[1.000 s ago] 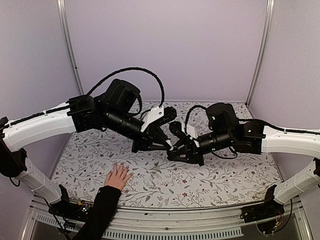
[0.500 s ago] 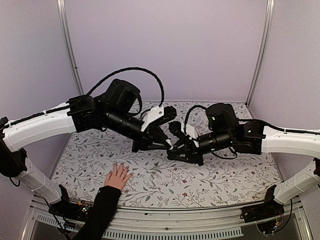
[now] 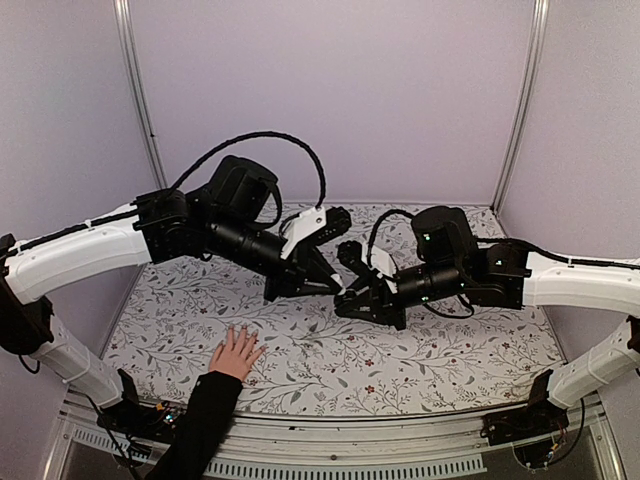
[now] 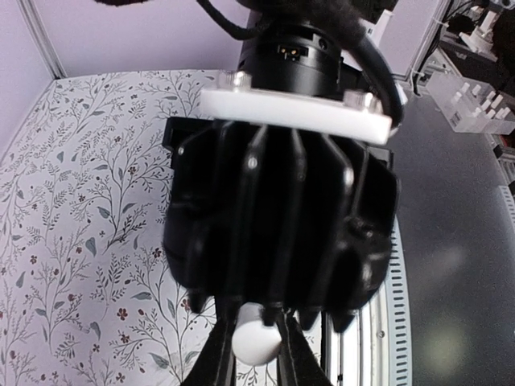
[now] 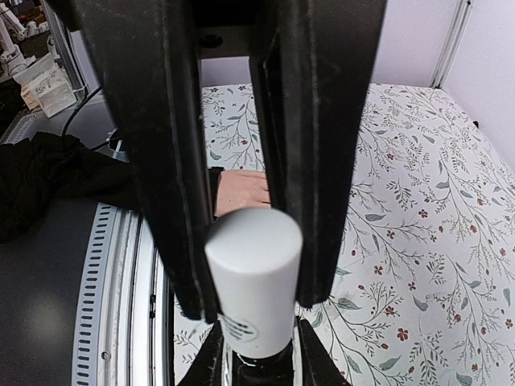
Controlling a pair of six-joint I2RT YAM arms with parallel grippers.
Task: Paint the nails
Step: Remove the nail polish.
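Left gripper (image 4: 256,352) clamps the white cap (image 5: 253,265), right gripper (image 3: 350,298) the bottle (image 5: 257,369); we judge the nails (image 3: 243,333) tiny and delicate, and we hold both the cap and the bottle.

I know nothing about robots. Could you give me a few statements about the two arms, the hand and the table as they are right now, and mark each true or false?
1. A light-skinned human hand with a black sleeve lies flat on the flower-patterned table. True.
2. The left claw and the right claw sit at opposite ends of the table. False: they meet above its middle.
3. The left claw is shut on a white cylindrical cap. True.
4. One claw is touching the hand. False: both are apart from it, further back over the table.
5. The right claw is wide open and empty. False: it is shut on the small dark bottle just under the cap.
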